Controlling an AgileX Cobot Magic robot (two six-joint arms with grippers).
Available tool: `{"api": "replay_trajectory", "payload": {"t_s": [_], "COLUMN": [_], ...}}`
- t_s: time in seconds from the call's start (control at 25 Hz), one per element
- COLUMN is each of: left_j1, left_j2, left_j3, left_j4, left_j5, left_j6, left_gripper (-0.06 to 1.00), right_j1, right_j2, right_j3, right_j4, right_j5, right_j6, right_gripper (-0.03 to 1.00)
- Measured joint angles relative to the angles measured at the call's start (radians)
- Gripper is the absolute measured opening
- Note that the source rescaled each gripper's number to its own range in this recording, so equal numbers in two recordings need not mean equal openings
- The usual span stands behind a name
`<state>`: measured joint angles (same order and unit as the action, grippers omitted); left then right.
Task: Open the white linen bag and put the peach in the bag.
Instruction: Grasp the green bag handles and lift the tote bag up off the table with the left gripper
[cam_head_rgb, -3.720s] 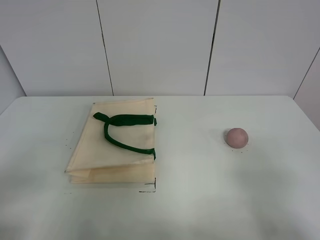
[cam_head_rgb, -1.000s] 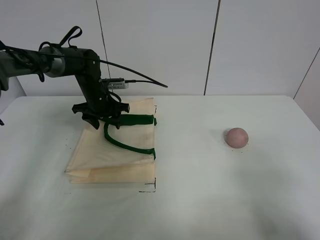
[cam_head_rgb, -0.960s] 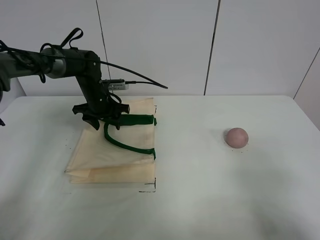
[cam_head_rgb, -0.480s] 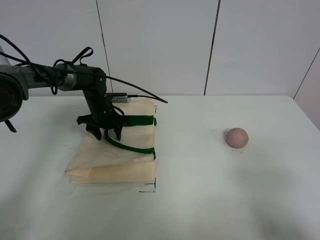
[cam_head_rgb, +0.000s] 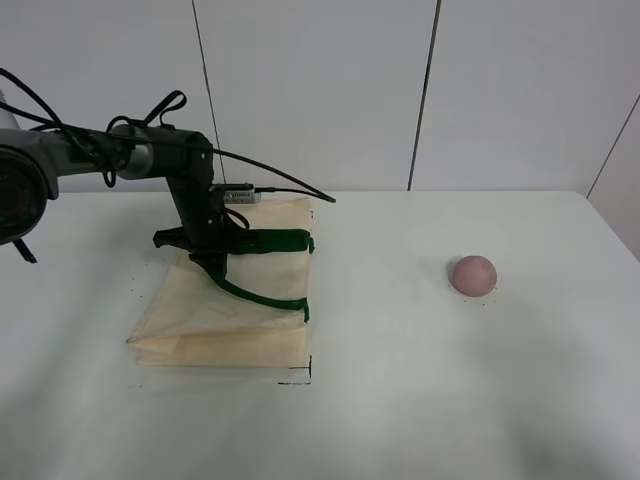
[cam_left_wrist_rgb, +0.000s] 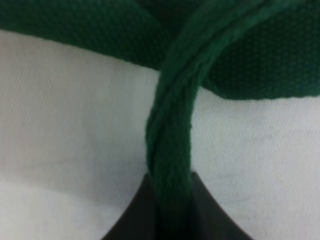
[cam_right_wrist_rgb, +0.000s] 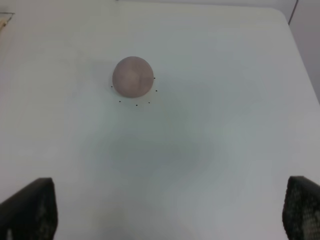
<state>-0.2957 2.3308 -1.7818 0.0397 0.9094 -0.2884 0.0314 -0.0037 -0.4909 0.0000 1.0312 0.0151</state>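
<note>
The white linen bag lies flat on the left half of the table, with its dark green handle looped on top. My left gripper is down on the bag and shut on the handle strap. In the left wrist view the strap curves down between the two dark fingertips. The peach sits alone on the right half, well apart from the bag. The right wrist view shows the peach ahead of my right gripper, which is wide open and empty. The right arm does not show in the exterior view.
The white table carries small black corner marks by the bag's near right corner and dots around the peach. A panelled wall stands behind. The left arm's cable arcs over the bag's far edge.
My left arm came in over the bag and lowered onto the handle. Its fingers, spread half a second ago, have closed on the strap. The peach has not moved.
</note>
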Motion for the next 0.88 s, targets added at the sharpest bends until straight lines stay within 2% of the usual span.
{"api": "replay_trajectory", "payload": {"t_s": [0.16, 0.44, 0.64, 0.88], "left_j1": [0.001, 0.001, 0.001, 0.001], "left_j2": [-0.040, -0.209, -0.266, -0.356], "left_j3": [-0.069, -0.304, -0.451, -0.468], "left_j4": [0.006, 0.006, 0.007, -0.017], "left_j5": [0.098, 0.262, 0.272, 0.273], "left_j6": [0.007, 0.113, 0.166, 0.176], "left_gripper": [0.00, 0.00, 0.00, 0.00], "right_j1": [0.000, 0.000, 0.000, 0.000], "right_j2": [0.000, 0.000, 0.000, 0.000], "right_j3": [0.000, 0.000, 0.000, 0.000], "right_j4": [0.000, 0.000, 0.000, 0.000], "right_j5": [0.000, 0.000, 0.000, 0.000], "right_j6": [0.000, 0.000, 0.000, 0.000], "right_gripper": [1.00, 1.00, 1.00, 1.00]}}
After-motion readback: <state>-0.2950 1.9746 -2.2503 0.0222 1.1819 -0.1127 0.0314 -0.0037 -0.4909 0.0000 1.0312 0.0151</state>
